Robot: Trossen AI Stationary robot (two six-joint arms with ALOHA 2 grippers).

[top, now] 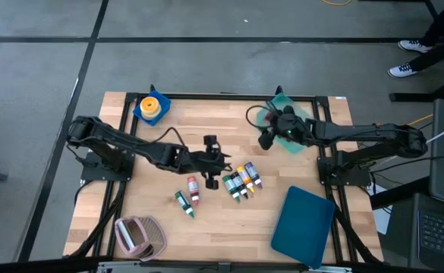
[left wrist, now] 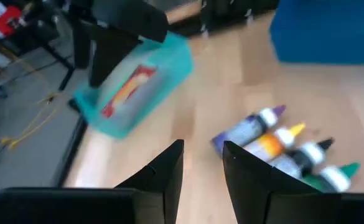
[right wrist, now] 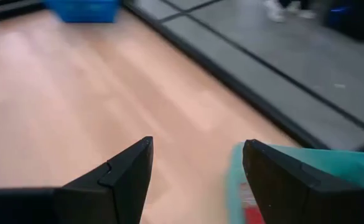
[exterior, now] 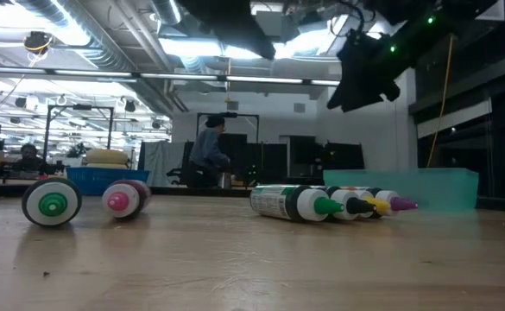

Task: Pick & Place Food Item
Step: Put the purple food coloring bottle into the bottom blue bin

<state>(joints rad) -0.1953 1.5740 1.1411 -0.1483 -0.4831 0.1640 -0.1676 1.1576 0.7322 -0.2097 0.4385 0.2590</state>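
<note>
Bottles (top: 241,182) lie just beside the left hand (top: 213,155), fingers part-spread, empty. Right hand (top: 268,130), spread wide, hovers over the teal tray (top: 300,115); I'd descend squarely.

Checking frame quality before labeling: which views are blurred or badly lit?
Left wrist view: motion-smeared, the teal bin and bottles are soft. Right wrist view: table and floor blurred, only the right pincer sharp. Low view: ceiling lights flare, the arms above are backlit silhouettes, bottles legible. High view: evenly lit, sharp.
</note>
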